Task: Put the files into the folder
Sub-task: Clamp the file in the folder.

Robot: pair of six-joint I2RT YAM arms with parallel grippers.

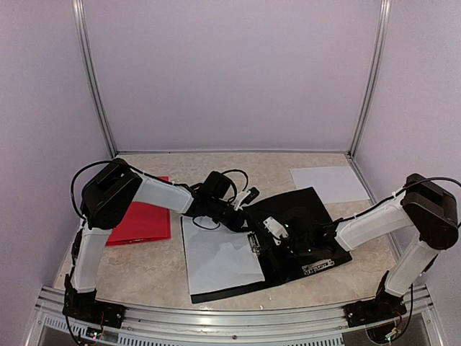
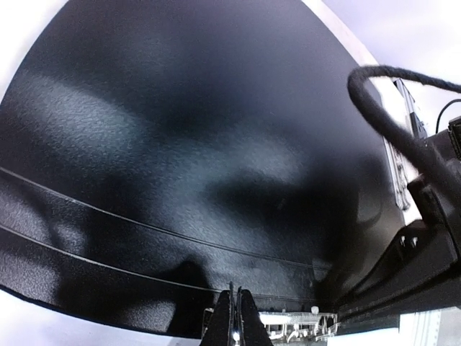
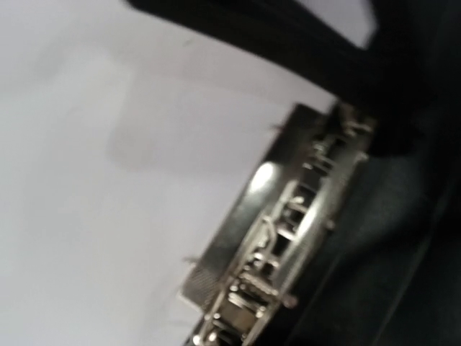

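Note:
A black folder (image 1: 306, 216) lies open on the table with a white sheet (image 1: 220, 259) on its left half, beside the metal clip (image 1: 255, 242) at the spine. Another white sheet (image 1: 328, 184) lies at the back right. My left gripper (image 1: 245, 215) is at the far end of the spine. In the left wrist view its fingers (image 2: 235, 321) are shut just above the clip (image 2: 299, 328), with the black cover (image 2: 187, 144) filling the view. My right gripper (image 1: 276, 231) hovers over the folder's right half next to the clip. Its blurred wrist view shows the clip (image 3: 288, 245) and the sheet (image 3: 101, 187), but not its fingers.
A red folder (image 1: 140, 216) lies at the left under my left arm. The enclosure's walls and frame posts (image 1: 94, 79) bound the back and sides. A black cable (image 2: 403, 115) crosses the left wrist view.

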